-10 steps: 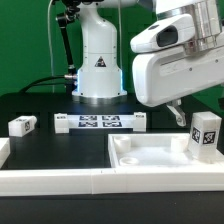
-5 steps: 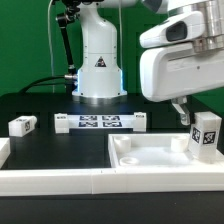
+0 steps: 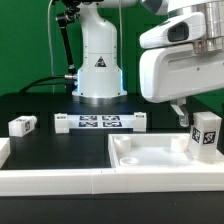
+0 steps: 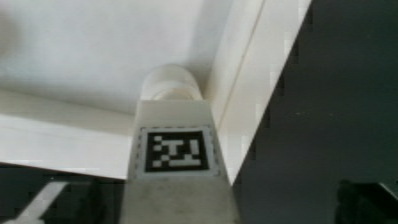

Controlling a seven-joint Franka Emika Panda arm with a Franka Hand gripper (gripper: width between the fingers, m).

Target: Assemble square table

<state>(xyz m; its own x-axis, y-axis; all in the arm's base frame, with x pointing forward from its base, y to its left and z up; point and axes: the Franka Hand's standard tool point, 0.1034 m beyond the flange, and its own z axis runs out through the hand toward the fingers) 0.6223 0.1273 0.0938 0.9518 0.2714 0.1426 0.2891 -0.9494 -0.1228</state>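
The white square tabletop [image 3: 150,155] lies rim-up at the front of the exterior view's right. A white block leg with a tag [image 3: 205,135] stands upright at its near right corner. My gripper [image 3: 184,112] hangs just above and beside that leg. In the wrist view the tagged leg [image 4: 178,160] runs between my two dark fingers [image 4: 43,202], with a gap on each side, down to the tabletop's corner [image 4: 107,60]. My gripper [image 4: 205,205] is open. A second leg [image 3: 21,125] lies on the black table at the left.
The marker board [image 3: 100,122] lies in front of the arm's white base [image 3: 98,65]. The long white border wall [image 3: 60,178] runs along the front and up the left edge.
My gripper and wrist moved toward the exterior view's right between one second and half a second ago and have held still since. The leg and tabletop have not moved.
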